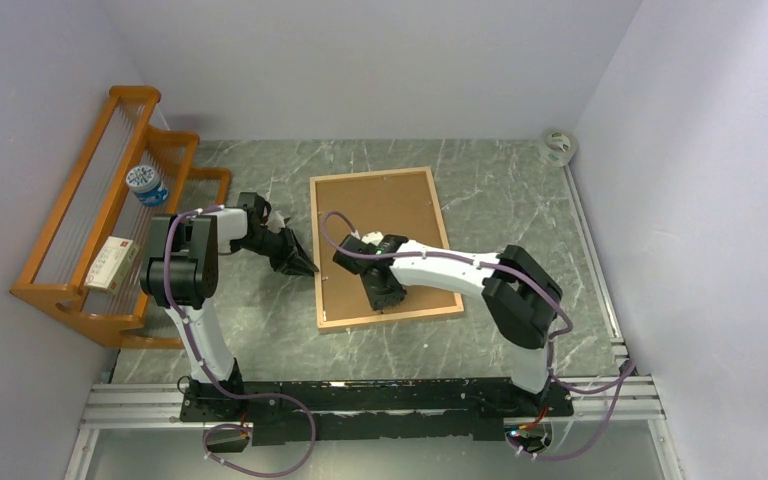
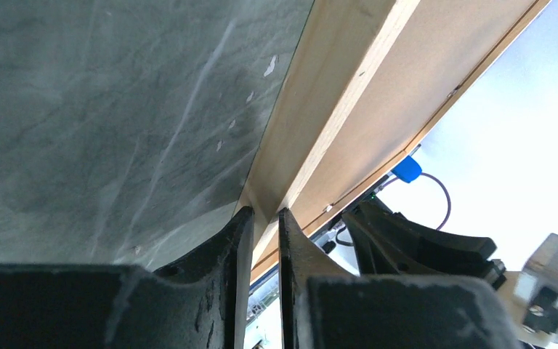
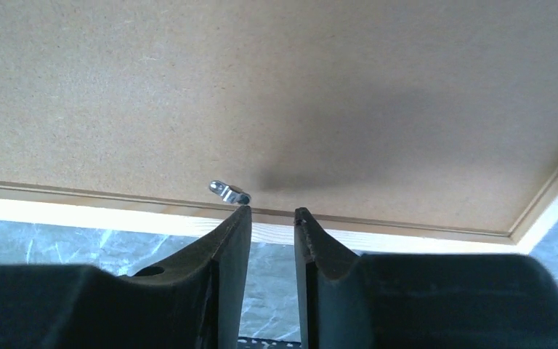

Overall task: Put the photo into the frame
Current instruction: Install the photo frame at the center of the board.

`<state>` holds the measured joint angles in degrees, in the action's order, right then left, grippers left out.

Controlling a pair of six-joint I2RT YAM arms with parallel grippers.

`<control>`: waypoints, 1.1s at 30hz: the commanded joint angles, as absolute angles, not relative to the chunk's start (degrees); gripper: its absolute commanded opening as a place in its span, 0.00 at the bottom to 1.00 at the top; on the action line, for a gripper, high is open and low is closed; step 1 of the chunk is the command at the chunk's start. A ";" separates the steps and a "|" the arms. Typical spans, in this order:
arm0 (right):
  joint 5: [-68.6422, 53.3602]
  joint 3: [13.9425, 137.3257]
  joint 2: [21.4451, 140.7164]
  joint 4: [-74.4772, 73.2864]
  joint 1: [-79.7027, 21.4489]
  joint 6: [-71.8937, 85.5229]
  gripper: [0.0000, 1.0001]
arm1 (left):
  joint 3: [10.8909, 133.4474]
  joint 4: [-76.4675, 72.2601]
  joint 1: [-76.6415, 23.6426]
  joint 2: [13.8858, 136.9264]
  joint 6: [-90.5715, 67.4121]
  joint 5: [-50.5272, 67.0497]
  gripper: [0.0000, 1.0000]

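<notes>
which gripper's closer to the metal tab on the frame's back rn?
Right. Right gripper has its fingers right beside the metal tab at the frame's near edge; left gripper sits at the frame's left edge, away from it.

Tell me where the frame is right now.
In the top view the frame lies flat, brown back up, on the table, right of the orange rack; the left gripper is at its left edge, the right gripper over its near edge.
</notes>
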<state>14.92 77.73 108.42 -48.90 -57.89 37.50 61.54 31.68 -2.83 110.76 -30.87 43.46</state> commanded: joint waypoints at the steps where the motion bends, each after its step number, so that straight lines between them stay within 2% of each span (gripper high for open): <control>1: 18.07 77.00 102.50 -47.86 -56.13 36.95 0.37 | 60.50 35.89 -3.43 113.24 -28.83 33.91 0.22; 3: 17.46 76.77 101.56 -46.47 -55.27 36.17 0.44 | 60.55 35.54 -3.43 112.93 -29.02 34.45 0.24; 5: 16.21 76.56 101.57 -45.81 -54.40 34.88 0.45 | 60.64 35.11 -3.43 112.61 -29.23 34.91 0.25; 13: 11.16 76.03 105.10 -44.19 -53.98 28.64 0.42 | 59.87 34.59 -3.43 112.62 -29.10 36.56 0.26; 21: 7.71 76.05 108.18 -43.21 -55.01 26.05 0.42 | 58.89 32.56 -3.43 113.85 -29.95 40.59 0.21; 33: 1.58 73.79 108.24 -43.39 -55.99 24.78 0.31 | 59.93 31.75 -3.43 115.50 -30.97 42.41 0.19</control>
